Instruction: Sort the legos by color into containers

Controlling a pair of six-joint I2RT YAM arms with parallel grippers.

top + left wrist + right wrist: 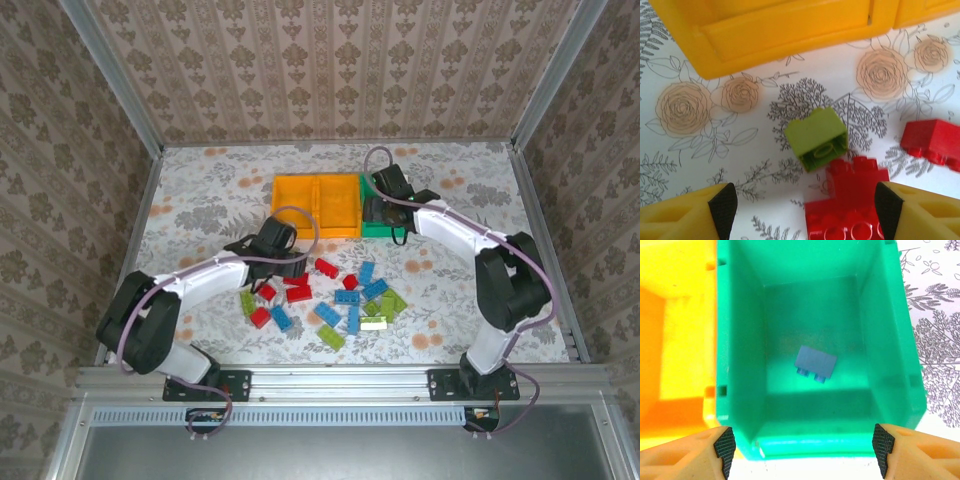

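Nearest the arm bases, on the near-left side of the green bin, the loose legos lie scattered on the flower-patterned table, with red, blue and lime pieces mixed together. The left gripper hangs over the edge of that scatter farthest to the left of the green bin. In its wrist view the left gripper has its fingers spread wide and grips nothing. A red brick lies on the cloth between the two fingertips. A lime brick sits tipped on its side, touching the red brick's far edge. A second red brick lies apart on the side toward the green bin. Beyond them, the two orange bins stand side by side in a row, and the one next to the green bin presses against its left wall. Their orange near wall runs across the top of the left wrist view. The right gripper hangs directly above the green bin. From the right wrist, the right gripper is wide open and empty, its fingertips at the near rim of the green bin. A single blue brick lies on that bin's floor, about in the middle, studs toward the near wall. The neighbouring orange bin touches its left side.
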